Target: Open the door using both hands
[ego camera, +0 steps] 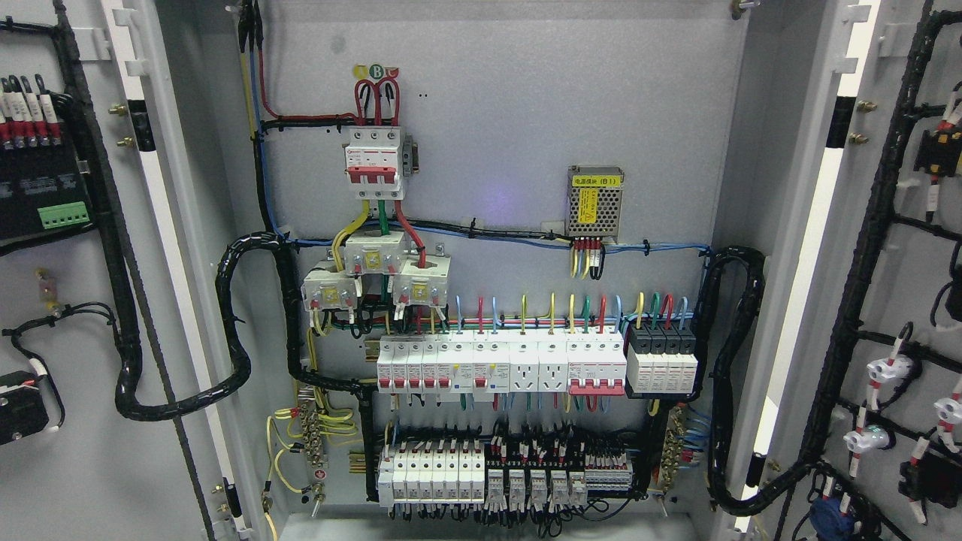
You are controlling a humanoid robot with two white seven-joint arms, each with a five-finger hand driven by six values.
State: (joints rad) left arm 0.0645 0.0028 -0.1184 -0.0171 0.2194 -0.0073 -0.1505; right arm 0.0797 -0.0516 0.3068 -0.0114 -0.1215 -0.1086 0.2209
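Both doors stood swung wide when I looked: the left door (83, 300) filled the picture's left edge, the right door (894, 285) its right, each showing its wired inner face. Between them the cabinet (496, 113) lay open, breakers (500, 364) in rows across the middle. Neither hand was in view, so I could not tell their state or how far they sat from either door. I judged the opening done, or nearly; the right thing was to draw both arms back clear of the door edges and hanging cables (233, 330), without snagging.
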